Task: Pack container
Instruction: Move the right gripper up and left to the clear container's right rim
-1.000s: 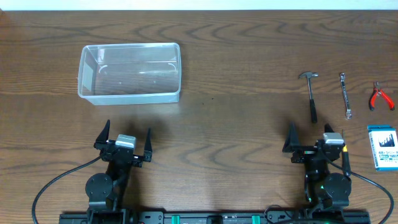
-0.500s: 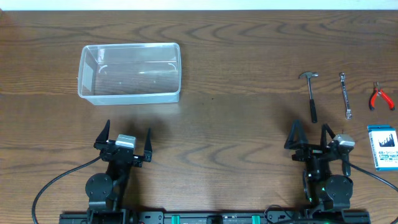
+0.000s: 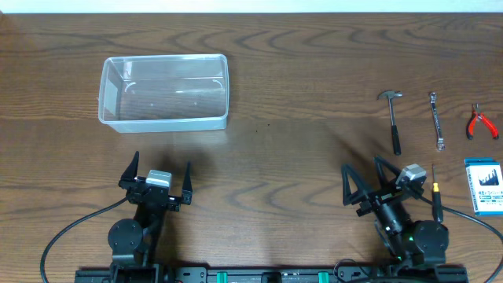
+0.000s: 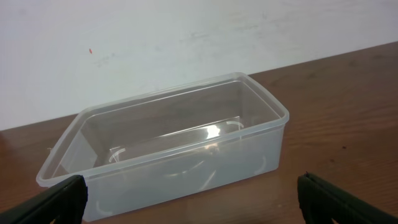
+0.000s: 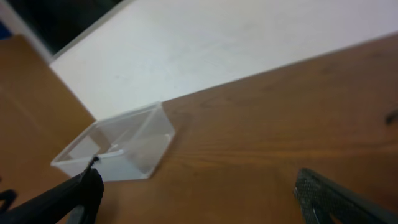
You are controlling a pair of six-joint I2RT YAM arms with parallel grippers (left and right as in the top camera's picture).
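The clear container [image 3: 163,90] sits upper left on the worktop [image 3: 299,79]; the left end effector [image 3: 162,165] and right end effector [image 3: 362,167] gape wide, empty.

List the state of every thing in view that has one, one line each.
container: upright, no lid, empty.
left gripper: open, holding nothing.
right gripper: open, holding nothing, angled toward the container.
hammer: lying flat on the table, not packed.
wrench: lying flat, not packed.
pliers: lying flat, not packed.
blue-and-white box: lying flat, not packed.
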